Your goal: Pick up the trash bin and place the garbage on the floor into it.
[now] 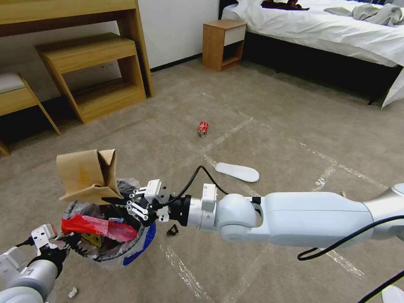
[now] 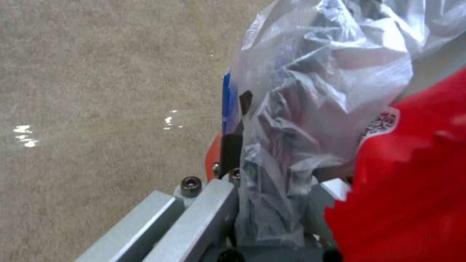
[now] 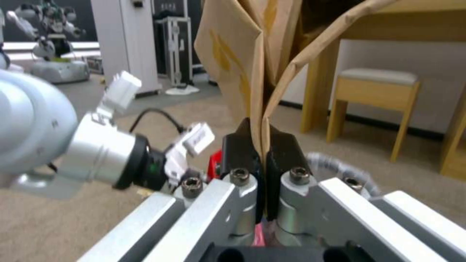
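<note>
The left gripper (image 1: 69, 244) sits nearest, at the near rim of the trash bin (image 1: 139, 246), apparently clamped on the rim and its clear plastic liner (image 2: 311, 91), though crinkled film hides the fingertips; a red wrapper (image 1: 99, 227) lies across the bin's mouth; the right gripper (image 1: 115, 201) reaches over the far rim, fingers (image 3: 243, 145) pressed together on a folded brown cardboard piece (image 1: 86, 174) standing above the bin; on the floor (image 1: 273, 139) beyond lie a crushed red can (image 1: 203, 128) and a white insole (image 1: 237, 171), well apart from the bin.
</note>
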{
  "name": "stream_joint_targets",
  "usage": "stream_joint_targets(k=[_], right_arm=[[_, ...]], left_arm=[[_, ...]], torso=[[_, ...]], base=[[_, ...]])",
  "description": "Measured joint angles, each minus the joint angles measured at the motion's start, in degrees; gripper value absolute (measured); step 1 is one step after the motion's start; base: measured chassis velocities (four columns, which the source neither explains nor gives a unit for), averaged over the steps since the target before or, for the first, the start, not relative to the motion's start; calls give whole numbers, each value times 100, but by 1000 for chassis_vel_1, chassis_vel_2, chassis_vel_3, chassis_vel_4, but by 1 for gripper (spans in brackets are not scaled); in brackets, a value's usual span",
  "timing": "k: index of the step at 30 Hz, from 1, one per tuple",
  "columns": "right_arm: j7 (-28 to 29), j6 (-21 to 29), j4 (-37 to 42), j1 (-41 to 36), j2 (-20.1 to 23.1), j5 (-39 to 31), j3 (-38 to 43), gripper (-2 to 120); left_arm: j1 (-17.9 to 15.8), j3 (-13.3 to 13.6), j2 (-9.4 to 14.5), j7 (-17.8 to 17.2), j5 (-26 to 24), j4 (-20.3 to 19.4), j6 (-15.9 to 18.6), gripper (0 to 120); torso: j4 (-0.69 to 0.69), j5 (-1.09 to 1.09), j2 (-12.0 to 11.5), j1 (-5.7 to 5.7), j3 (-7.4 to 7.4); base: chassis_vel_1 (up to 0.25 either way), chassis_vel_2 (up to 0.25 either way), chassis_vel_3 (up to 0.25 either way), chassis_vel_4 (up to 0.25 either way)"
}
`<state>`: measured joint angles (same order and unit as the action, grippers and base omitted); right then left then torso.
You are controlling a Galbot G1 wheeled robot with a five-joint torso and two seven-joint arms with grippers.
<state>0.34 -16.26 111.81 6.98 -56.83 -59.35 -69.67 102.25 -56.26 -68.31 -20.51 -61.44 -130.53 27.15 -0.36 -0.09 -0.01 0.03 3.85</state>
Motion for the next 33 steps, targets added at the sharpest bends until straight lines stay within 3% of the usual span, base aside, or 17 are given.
stream_joint_targets(k=[33], right_arm=[[379, 269, -519, -184, -502, 228, -399, 0]], left_arm=[[160, -85, -25, -33, -65, -237, -37, 1]], torso=[[0, 1, 0, 0, 0]], base=[[0, 0, 0, 0]])
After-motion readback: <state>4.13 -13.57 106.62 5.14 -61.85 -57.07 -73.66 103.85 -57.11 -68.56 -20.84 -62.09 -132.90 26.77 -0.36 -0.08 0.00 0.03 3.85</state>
